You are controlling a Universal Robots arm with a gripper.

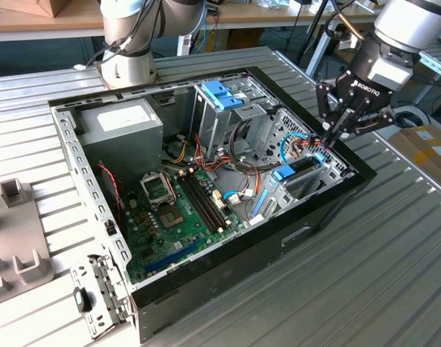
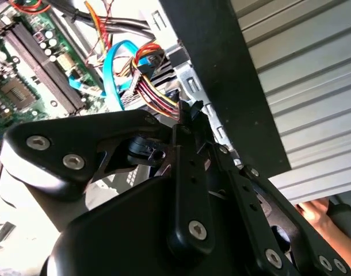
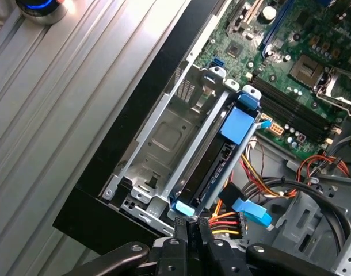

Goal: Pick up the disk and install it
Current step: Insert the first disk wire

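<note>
Jaws are sitting pinched together, gripping the power-cable plug, beside the disk (image 3: 213, 167) seated in its bay; pressing lower risks snagging the power cable (image 3: 224, 221).

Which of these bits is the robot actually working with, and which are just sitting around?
Part of the job:
- disk, standing on edge in the metal drive cage
- gripper, fingers shut on the power-cable plug, close to the disk's end

Just lying about:
- power-supply box
- motherboard
- blue handle
- grey tray outside the case
</note>
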